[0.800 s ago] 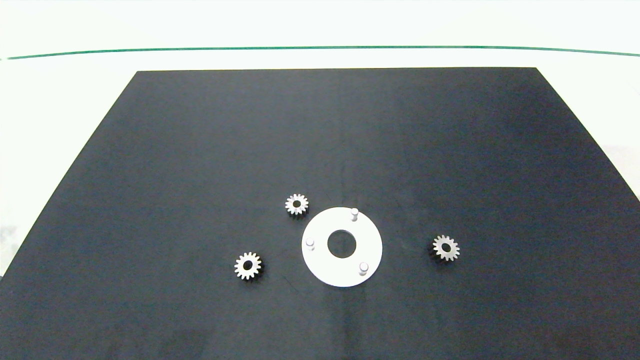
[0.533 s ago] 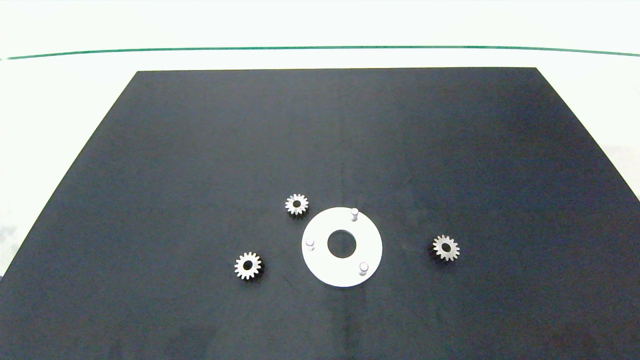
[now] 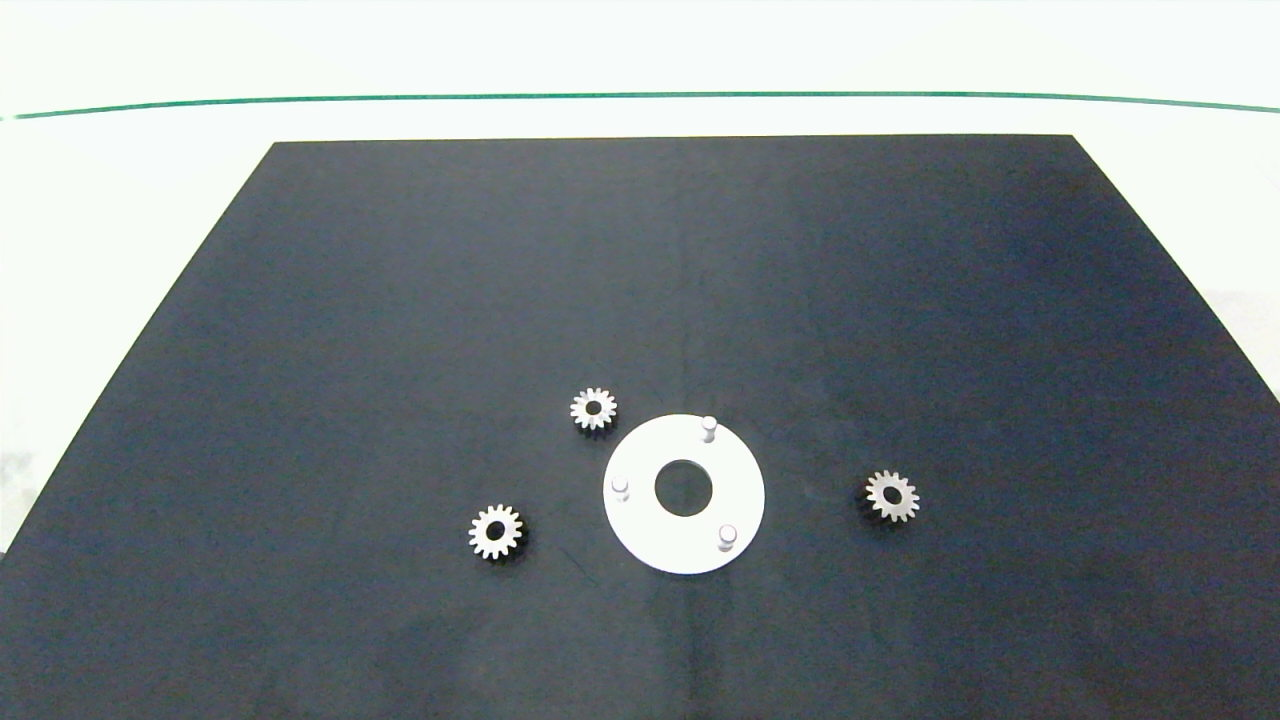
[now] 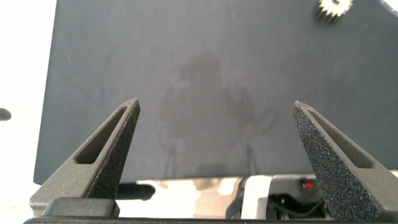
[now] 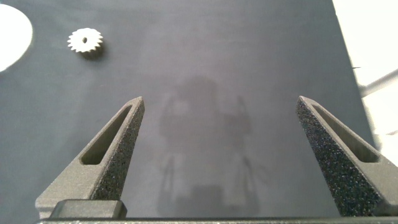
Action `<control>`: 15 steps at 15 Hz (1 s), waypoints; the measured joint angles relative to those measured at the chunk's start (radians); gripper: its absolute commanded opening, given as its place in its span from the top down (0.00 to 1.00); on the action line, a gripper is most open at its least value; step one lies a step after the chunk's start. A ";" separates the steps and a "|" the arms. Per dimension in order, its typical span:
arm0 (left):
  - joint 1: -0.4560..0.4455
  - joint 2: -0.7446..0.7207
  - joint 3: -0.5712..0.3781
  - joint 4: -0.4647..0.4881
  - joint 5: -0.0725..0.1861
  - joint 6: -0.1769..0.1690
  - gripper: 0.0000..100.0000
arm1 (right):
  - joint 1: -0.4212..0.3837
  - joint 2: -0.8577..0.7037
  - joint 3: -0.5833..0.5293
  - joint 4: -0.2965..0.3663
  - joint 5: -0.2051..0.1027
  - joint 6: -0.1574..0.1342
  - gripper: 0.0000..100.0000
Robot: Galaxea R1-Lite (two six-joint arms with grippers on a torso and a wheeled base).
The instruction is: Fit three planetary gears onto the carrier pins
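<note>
**A:** Steel gears, three of them, all flat on the black mat (image 3: 300, 300), none on a pin yet. Taking the white disc (image 3: 650, 540) as the dial centre: near-left gear (image 3: 496, 532) at 8 o'clock, far-left gear (image 3: 594, 409) at 11 and just beside the rim, right gear (image 3: 892, 496) at 3, well apart. The three carrier pins (image 3: 709, 428) stand bare and upright.

**B:** How will they handle?

**A:** Rigid, small, probably light for metal and slick on the flanks. You'd pinch across the teeth on opposite sides and keep the bore clear for the pin. Low profile, so the tips must nearly touch the mat.

**B:** Fingers?

**A:** Left gripper (image 4: 216, 107) spread wide, holding nothing, over bare mat. Right gripper (image 5: 221, 102) the same, gaping and empty, right gear off beyond one finger. Neither arm shows in the head view.
</note>
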 measured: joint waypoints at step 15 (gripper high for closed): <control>-0.082 0.011 -0.073 0.083 0.006 0.002 0.00 | 0.145 0.592 -0.353 0.143 0.103 -0.187 0.00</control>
